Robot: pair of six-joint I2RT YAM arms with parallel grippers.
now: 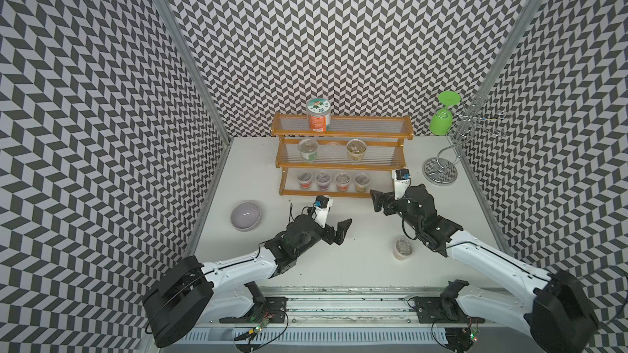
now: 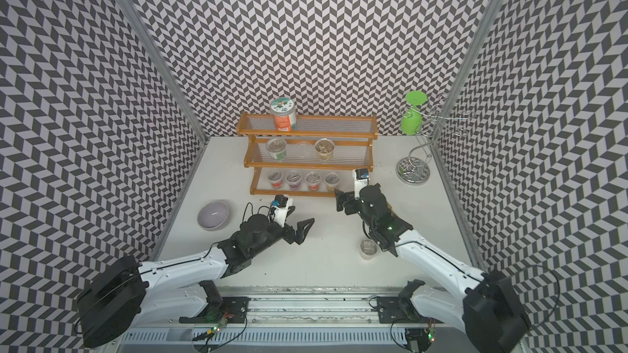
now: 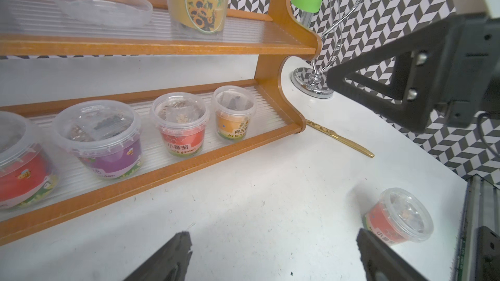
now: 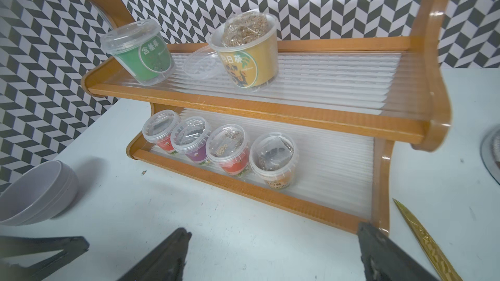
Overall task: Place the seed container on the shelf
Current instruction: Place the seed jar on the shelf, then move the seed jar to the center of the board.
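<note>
seed container (image 4: 273,158) on shelf (image 4: 270,116) bottom tier, rightmost of four, label "向日… My little", right end effector (image 4: 273,229) spread just before it, left end effector (image 3: 272,233) spread, red "小番…" tub (image 3: 397,216) on desk (image 3: 270,185)

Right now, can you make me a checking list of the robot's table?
Surface: white table, mostly bare.
Job's things: shelf with three tiers; four small seed tubs in a row on its bottom tier; one more seed tub stands on the table near the right arm.
Clutter: grey bowl; chrome stand holding a green glass upside down; gold utensil by the shelf's end; loose clear lid on the middle tier.
Grippers: left gripper open, empty; right gripper open, empty.
Cables: black cable looped at the right wrist; thin wires at the arm bases.
Surroundings: black-and-white zigzag walls on three sides.
</note>
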